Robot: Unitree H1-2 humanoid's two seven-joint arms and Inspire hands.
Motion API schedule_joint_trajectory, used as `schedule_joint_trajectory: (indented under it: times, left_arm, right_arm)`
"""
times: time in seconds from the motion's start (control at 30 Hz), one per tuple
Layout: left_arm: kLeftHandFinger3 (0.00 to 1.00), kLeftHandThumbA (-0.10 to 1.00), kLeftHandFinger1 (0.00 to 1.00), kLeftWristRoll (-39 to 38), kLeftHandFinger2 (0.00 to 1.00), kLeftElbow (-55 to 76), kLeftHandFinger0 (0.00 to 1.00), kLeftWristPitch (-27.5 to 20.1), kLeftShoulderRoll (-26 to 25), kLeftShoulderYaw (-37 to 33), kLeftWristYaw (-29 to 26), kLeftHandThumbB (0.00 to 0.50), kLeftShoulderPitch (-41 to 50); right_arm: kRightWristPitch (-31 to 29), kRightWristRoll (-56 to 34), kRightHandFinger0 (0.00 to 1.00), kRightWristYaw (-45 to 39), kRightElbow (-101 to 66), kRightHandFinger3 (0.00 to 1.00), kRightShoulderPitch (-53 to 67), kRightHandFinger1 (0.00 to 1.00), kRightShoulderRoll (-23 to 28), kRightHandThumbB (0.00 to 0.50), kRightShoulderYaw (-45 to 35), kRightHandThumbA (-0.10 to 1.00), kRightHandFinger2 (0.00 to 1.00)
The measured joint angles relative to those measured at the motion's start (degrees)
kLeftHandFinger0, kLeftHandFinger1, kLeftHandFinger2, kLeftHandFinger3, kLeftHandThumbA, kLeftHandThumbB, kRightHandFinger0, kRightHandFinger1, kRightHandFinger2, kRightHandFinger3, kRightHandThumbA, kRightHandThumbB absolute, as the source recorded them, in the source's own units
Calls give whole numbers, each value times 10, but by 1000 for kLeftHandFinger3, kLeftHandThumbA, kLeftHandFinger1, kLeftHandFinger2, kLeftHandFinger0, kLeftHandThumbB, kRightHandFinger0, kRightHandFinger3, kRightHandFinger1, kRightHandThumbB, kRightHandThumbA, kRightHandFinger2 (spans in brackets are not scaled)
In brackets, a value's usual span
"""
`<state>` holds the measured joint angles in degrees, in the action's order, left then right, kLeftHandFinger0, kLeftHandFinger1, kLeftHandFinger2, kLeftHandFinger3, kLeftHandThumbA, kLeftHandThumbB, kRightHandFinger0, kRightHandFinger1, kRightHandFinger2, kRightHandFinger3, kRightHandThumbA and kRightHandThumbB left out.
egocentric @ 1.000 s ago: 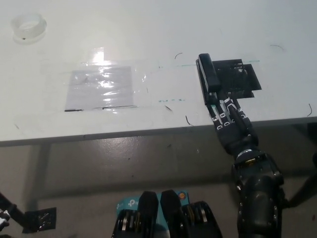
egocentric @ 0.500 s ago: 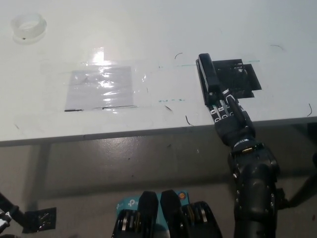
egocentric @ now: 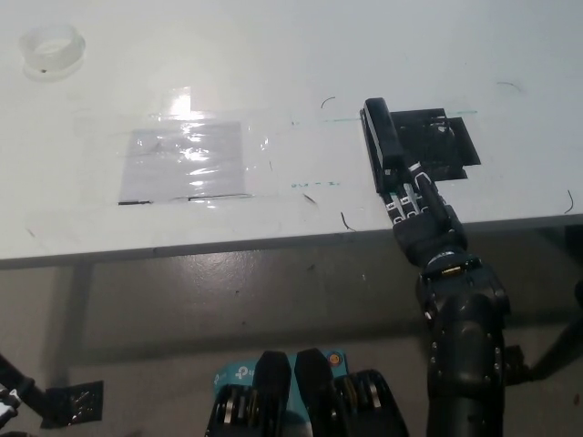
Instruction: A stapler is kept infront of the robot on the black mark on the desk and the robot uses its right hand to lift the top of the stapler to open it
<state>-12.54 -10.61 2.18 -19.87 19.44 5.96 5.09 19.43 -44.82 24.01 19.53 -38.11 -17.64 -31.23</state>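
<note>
At the far left, near the back of the white desk (egocentric: pixel 273 55), a clear roll of tape (egocentric: pixel 53 49) is seen lying flat. Further right, a glossy transparent sheet (egocentric: pixel 187 162) is taped down on the desk surface, with glare across it. At the bottom left corner, only a sliver of the black left hand (egocentric: pixel 7 402) is visible below the desk edge, and whether it is open or closed cannot be told. Right of centre, the black stapler (egocentric: pixel 383 138) is found lying on the desk with its length running away from the robot, set along the left edge of the black mark (egocentric: pixel 442 146), which spreads out to its right. The black right hand (egocentric: pixel 421 217) is reached in from the bottom right, over the desk's front edge, with its fingers (egocentric: pixel 405 193) extended together and laid at the near end of the stapler. Nothing is seen gripped; the fingertips appear to touch the stapler's near end, though contact cannot be confirmed.
</note>
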Motion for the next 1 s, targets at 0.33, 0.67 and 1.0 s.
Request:
schedule_joint_trajectory:
  times: [0.33,0.67,1.0]
  left_arm:
    - [810,993,551,-3,710,0,454,-5,2,1,0,139,2]
    - [794,1000,535,-5,681,-5,434,-12,3,0,0,130,8]
    - [806,1000,574,-5,699,-8,467,-13,6,1,0,128,17]
  right_arm:
    - [-21,-1,688,4,40,982,-22,736,3,139,0,1000,819]
    - [-36,0,618,6,84,920,-82,661,21,151,0,1000,732]
    - [-44,5,595,23,84,866,-153,643,24,113,6,1000,689]
